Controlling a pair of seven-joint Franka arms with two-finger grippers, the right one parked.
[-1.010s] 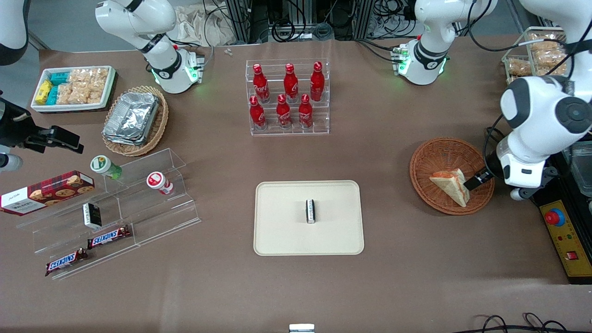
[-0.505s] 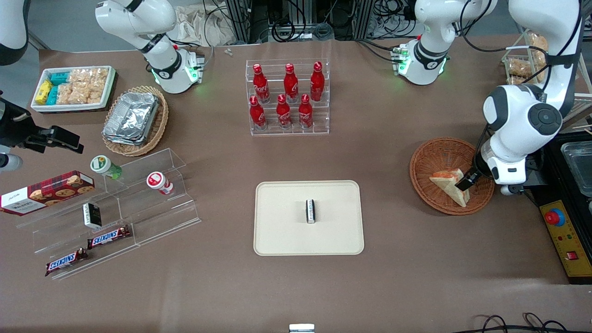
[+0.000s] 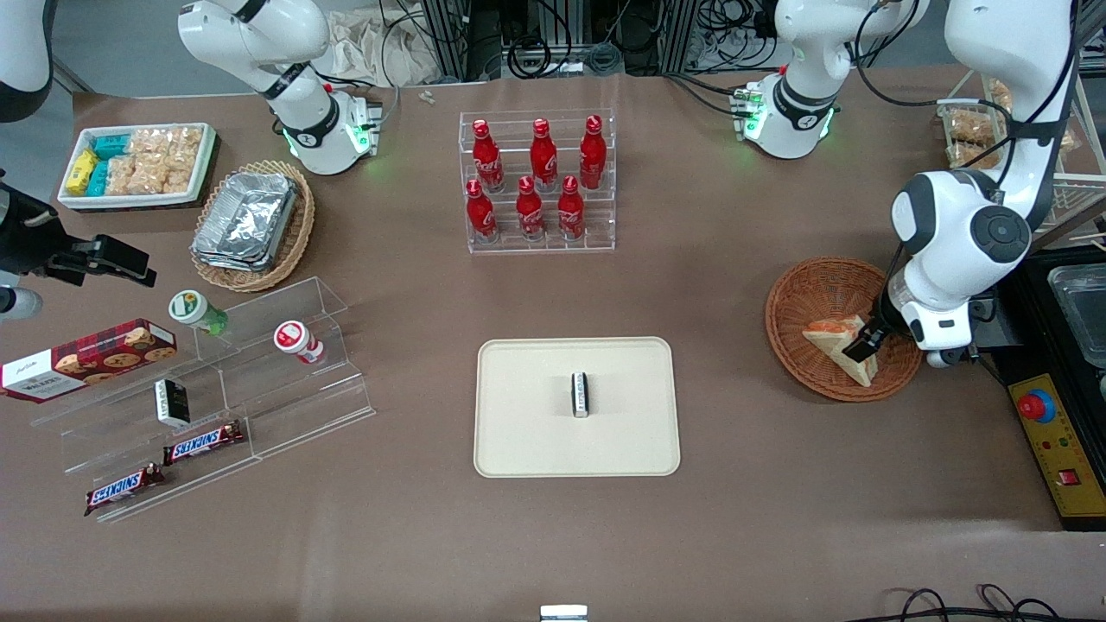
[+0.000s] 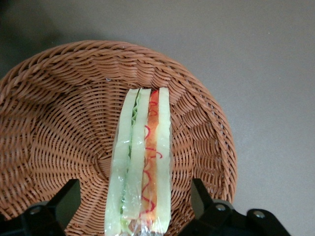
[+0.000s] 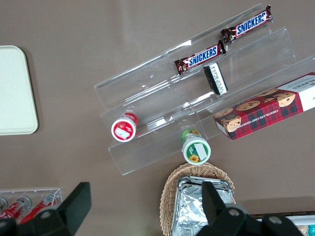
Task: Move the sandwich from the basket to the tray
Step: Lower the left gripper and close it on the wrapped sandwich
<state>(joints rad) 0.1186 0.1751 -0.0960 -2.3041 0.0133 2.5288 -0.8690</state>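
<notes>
Nearest the front camera, on the brown worktop (image 3: 778,518), lies the cream tray (image 3: 527,432), flat, with a small dark packet (image 3: 581,395) standing at its middle. From the tray, at about 3 o'clock and a little farther from the camera, toward the working arm's end of the worktop, sits the reddish-brown woven basket (image 3: 812,294). The sandwich (image 3: 836,339) rests inside the basket, toward its 5 o'clock rim; the wrist view shows it standing on edge, pale bread slices (image 4: 162,147) alternating with green and orange-red filling, wrapped in clear film. The left arm's hand (image 3: 864,347) is above the basket at the sandwich's wide end, its two dark fingers (image 4: 54,206) spread apart, one on either side of the wedge with basket weave showing between each finger and the bread, so it is released and grasps nothing. Farther from the camera than the tray, at its 12 o'clock, a clear rack (image 3: 605,242) holds six red bottles (image 3: 530,207) in two rows.
</notes>
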